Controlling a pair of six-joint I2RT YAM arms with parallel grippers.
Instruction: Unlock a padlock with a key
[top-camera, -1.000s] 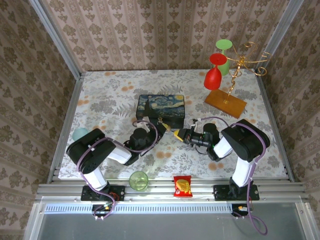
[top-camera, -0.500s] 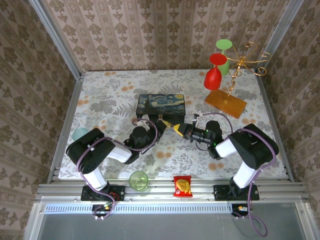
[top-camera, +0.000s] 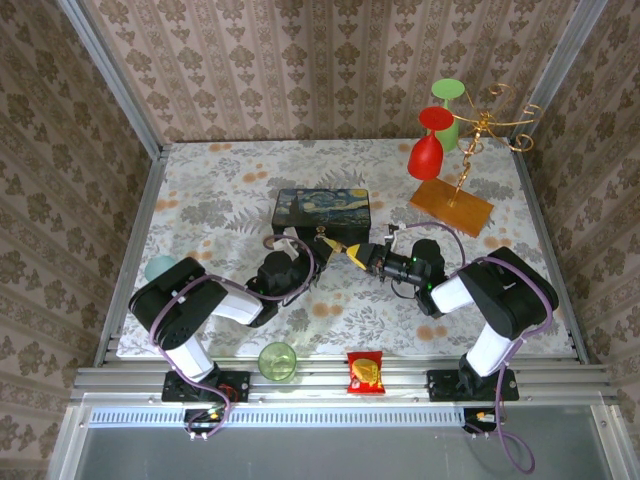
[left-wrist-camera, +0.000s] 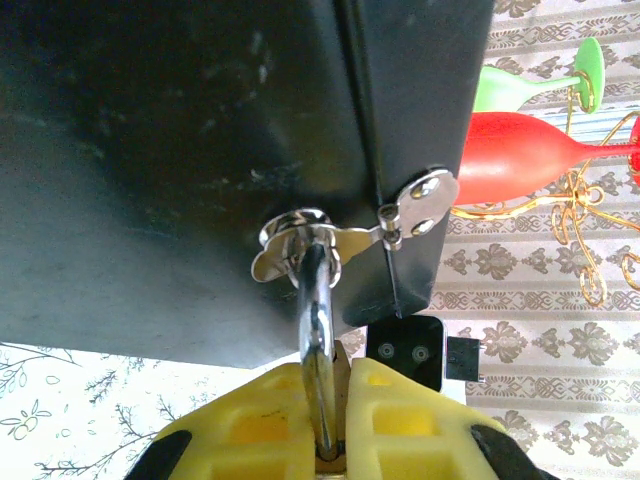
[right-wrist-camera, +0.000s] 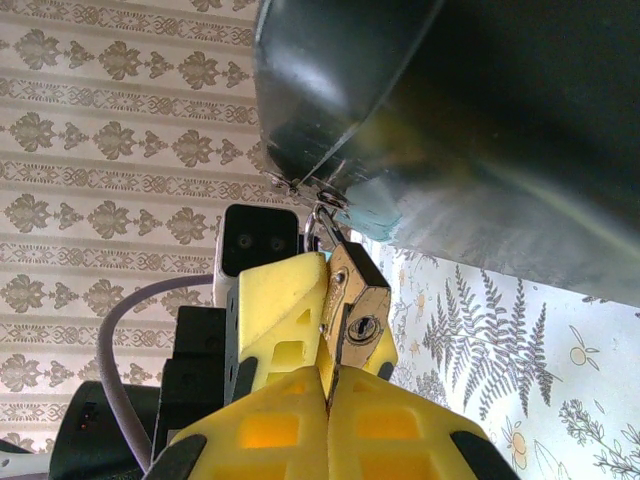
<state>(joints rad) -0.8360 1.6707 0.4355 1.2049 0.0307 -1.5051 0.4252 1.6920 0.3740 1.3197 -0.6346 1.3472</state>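
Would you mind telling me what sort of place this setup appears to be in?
Probably a robot test booth dressed like a home room: damask wallpaper panels close in a floral tablecloth, two arms are bolted to an aluminium rail, and a gold glass rack stands as a prop.

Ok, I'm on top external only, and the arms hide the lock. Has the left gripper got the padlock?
Observer: Yes. The left gripper is shut on the body of the padlock, which hangs through the hasp on the box.
Operator: Which way does the keyhole face?
Observer: In the right wrist view the keyhole faces the right gripper, and nothing is in it.
Operator: Do the right jaws hold the key?
Observer: They are shut tight; I cannot make out a key between them.
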